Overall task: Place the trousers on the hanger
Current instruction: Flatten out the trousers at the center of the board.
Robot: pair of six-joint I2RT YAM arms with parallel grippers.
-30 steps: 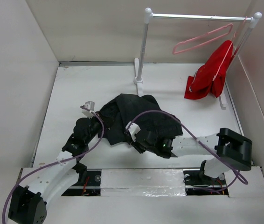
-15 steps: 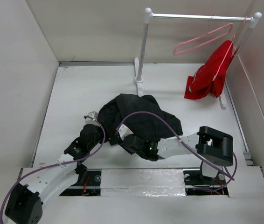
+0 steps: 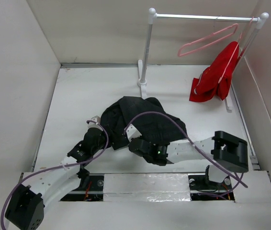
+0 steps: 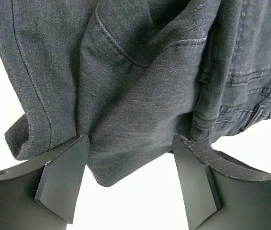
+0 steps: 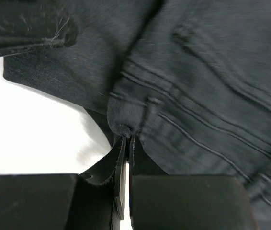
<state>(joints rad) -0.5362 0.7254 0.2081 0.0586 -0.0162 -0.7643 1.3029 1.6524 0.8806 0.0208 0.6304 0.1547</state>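
The black trousers (image 3: 142, 120) lie in a crumpled heap in the middle of the white table. My left gripper (image 3: 107, 136) is at the heap's near left edge and stands open. In the left wrist view a loose corner of the trousers (image 4: 126, 96) hangs between the spread fingers (image 4: 61, 179) without being pinched. My right gripper (image 3: 124, 139) is at the near edge of the heap, just right of the left one. In the right wrist view it (image 5: 128, 139) is shut on a bunched seam of the trousers (image 5: 197, 72). The pale-pink hanger (image 3: 207, 40) hangs tilted on the rail at the back right.
A white rack (image 3: 145, 52) with a metal rail stands at the back, one post just behind the heap. A red garment (image 3: 217, 76) on a second thin hanger hangs at the rail's right end. White walls (image 3: 16, 86) enclose the table on three sides.
My left gripper has opened and let go of the cloth, drawing back a little. My right gripper has moved only slightly along the heap's near edge and closed on a fold.
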